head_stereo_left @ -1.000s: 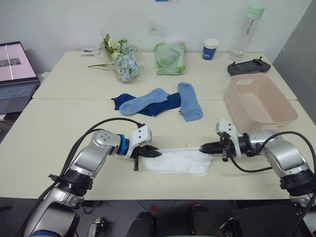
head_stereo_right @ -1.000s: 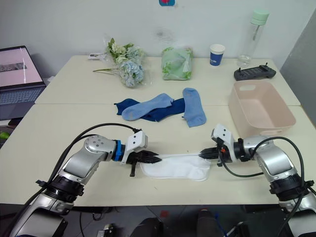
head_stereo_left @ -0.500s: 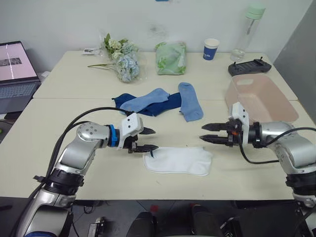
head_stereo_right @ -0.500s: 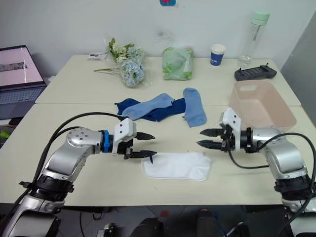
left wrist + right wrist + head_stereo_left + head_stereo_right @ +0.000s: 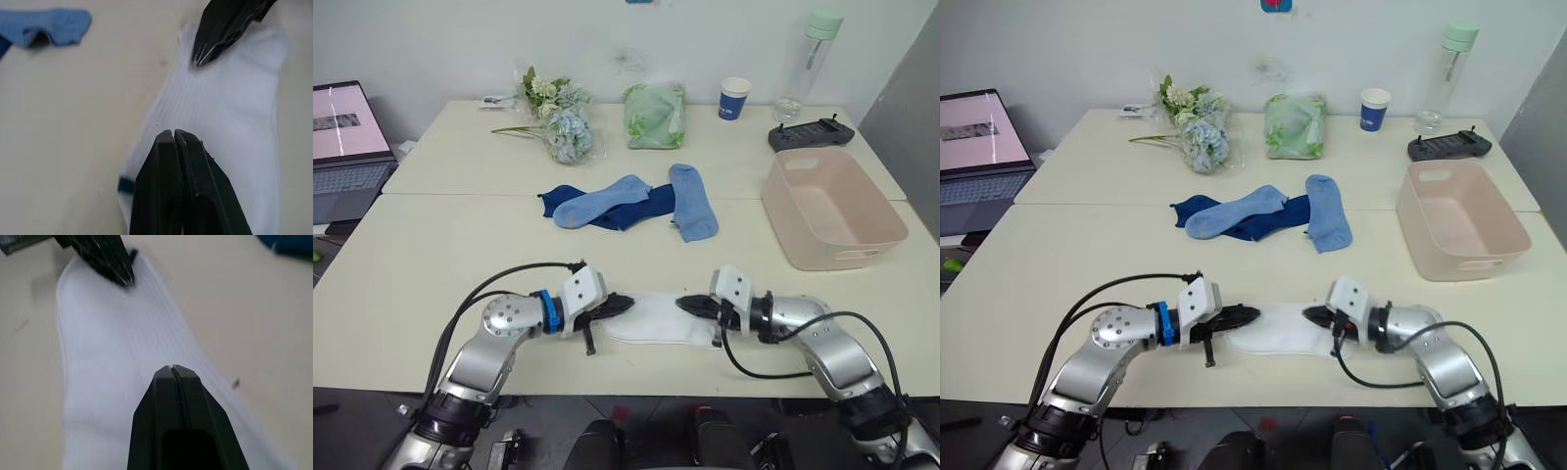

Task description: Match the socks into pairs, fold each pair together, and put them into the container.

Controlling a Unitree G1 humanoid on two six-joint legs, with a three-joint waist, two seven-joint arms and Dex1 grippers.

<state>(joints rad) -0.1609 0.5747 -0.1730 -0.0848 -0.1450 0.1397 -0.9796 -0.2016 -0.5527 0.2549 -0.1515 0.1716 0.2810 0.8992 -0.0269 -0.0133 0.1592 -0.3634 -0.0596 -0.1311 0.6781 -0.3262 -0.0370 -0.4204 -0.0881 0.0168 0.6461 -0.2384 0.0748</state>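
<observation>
White socks pinned at both ends, low centre of the frame.

The white socks [image 5: 658, 317] are lain flat on the counter [image 5: 431, 245]; the left claw [image 5: 619, 305] and right claw [image 5: 689, 304] are each pressed closed onto opposite ends, likely so a fold can be made. The blue and navy socks [image 5: 626, 204] are left mid-frame, and the container [image 5: 832, 211] is set at right.

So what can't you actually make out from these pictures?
- Head views: the navy socks lie partly under the light blue socks, so their number is hidden.
- The white socks look like one flat shape; whether two are stacked is unclear.
- Wrist views: left gripper and right gripper fingertips cover the cloth beneath; whether any is pinched is hidden.
</observation>
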